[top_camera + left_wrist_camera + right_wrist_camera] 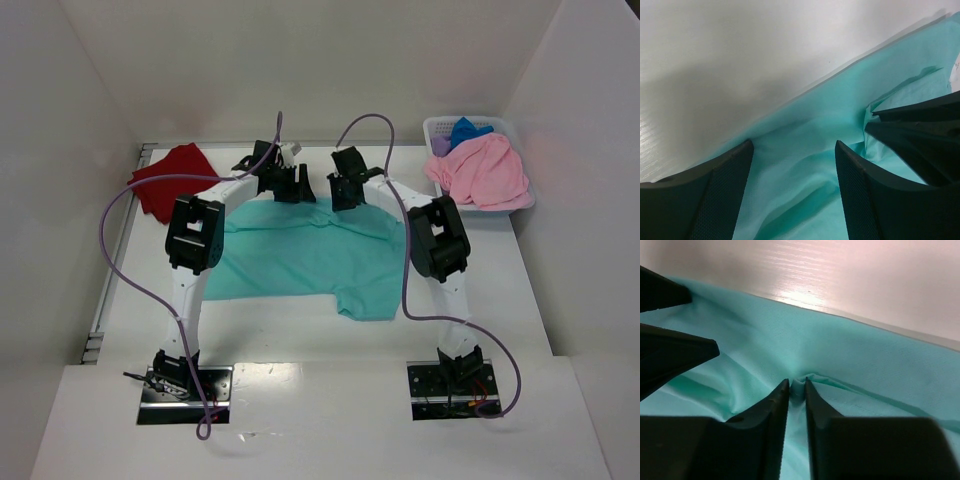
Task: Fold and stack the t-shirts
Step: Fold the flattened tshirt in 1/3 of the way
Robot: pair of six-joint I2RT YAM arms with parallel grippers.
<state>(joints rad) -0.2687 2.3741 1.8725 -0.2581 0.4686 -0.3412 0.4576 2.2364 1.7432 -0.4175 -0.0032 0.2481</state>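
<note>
Found teal t-shirt (300, 255) spread across centre of overhead frame, lying mostly flat on white worktop (300, 340), one sleeve jutting toward lower right, upper edge rumpled. Confirmed right gripper (797, 382) clenched on a raised pleat of that teal cloth, fabric pinched between nearly meeting fingertips, at upper centre of overhead frame. Confirmed left gripper (794, 150) released, fingers set wide apart and straddling teal cloth close to its edge, grasping nothing. Placed it just left of the right gripper, with bare worktop filling upper left of its own wrist view. Logged dark red t-shirt (170, 180) bunched at upper left of overhead frame. Cannot tell whether touching the teal cloth, the meeting point being hidden behind left arm (195, 235). Logged pink t-shirt (485, 170) heaped in white perforated basket (432, 124) at upper right, draped over its lower rim. Noted blue t-shirt (468, 130) and purple t-shirt (440, 146) showing above the pink one, inside the same basket, well apart from the teal cloth.
</note>
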